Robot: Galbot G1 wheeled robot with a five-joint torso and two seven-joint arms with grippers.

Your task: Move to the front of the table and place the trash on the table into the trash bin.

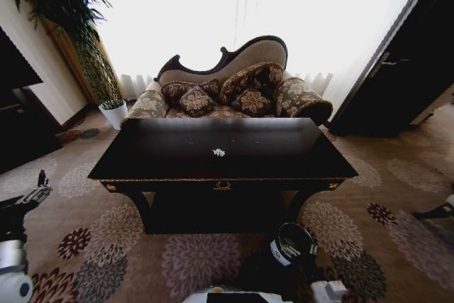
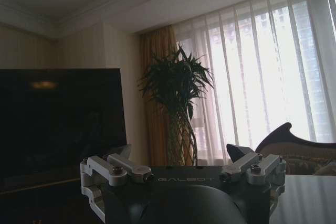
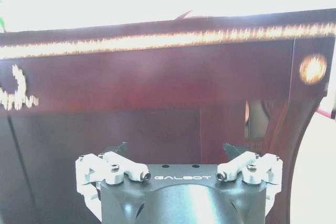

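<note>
The dark glossy bench (image 1: pixel 142 164) stands square ahead of the robot, with the patterned sofa (image 1: pixel 234 94) behind it. On its top lies one white crumpled tissue (image 1: pixel 218 152), near the middle and toward the front edge. The black trash bin (image 1: pixel 292 245) sits on the carpet (image 1: pixel 106 232) below the bench's front right, tilted; what it holds cannot be told. The left claw (image 2: pixel 181 156) hangs wide at the robot's left side, gripping nothing. The right claw (image 3: pixel 176 150) is wide too, facing the bench's gilded apron.
</note>
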